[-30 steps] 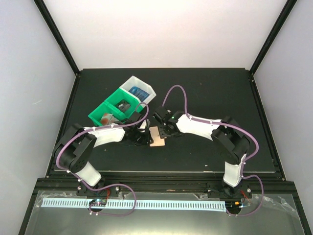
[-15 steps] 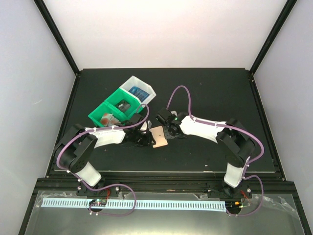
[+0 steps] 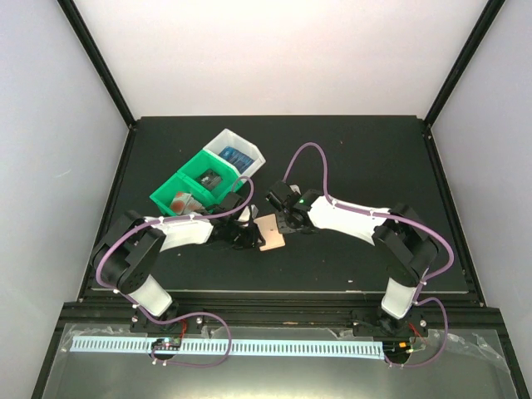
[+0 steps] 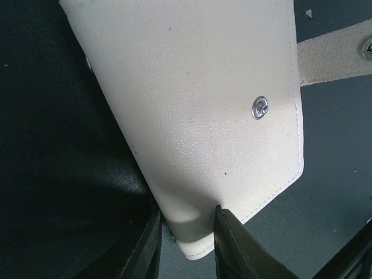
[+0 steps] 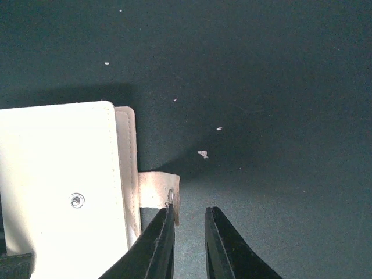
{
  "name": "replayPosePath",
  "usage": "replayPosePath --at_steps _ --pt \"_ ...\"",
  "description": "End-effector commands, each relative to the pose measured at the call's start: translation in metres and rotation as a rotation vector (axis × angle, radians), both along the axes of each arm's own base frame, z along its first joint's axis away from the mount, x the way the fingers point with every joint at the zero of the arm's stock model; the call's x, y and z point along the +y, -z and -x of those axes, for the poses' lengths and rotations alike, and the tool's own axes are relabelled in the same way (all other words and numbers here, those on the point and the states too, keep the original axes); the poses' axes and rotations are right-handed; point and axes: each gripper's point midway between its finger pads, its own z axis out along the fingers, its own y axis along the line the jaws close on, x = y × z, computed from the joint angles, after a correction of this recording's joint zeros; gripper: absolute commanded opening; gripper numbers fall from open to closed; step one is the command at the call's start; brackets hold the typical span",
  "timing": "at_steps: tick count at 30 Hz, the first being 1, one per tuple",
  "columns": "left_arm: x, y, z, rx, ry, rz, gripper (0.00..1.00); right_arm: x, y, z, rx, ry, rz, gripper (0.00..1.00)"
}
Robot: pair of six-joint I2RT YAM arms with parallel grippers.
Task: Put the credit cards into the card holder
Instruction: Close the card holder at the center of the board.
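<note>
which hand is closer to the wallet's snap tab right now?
Right. The right hand sits right beside the snap tab, fingers nearly shut with nothing between them. The left hand pinches the wallet at a corner away from the tab.

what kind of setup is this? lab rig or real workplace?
Most likely a lab test cell, not a workplace: a black table boxed in by plain white walls with black frame posts, and staged props only, a card holder plus green bins holding cards.

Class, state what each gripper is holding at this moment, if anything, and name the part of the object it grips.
The left gripper pinches the card holder at its corner. The right gripper holds nothing; its nearly closed fingers sit beside the snap tab.
</note>
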Motion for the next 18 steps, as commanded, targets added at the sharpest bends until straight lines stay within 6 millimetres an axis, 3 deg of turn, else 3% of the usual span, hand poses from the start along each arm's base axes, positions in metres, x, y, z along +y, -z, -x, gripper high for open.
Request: replayPosePath --at_steps 1,8,18 --pt "0.001 0.007 0.003 0.016 0.006 -0.017 0.27 0.005 -0.003 -0.005 -0.021 -0.003 -0.014 0.18" --pt "0.0 0.009 0.004 0.023 0.007 -0.019 0.27 0.007 0.002 -0.008 -0.022 -0.014 -0.008 0.16" --pt "0.001 0.009 0.003 0.021 -0.003 -0.022 0.28 0.018 -0.005 -0.013 -0.058 -0.067 -0.048 0.01"
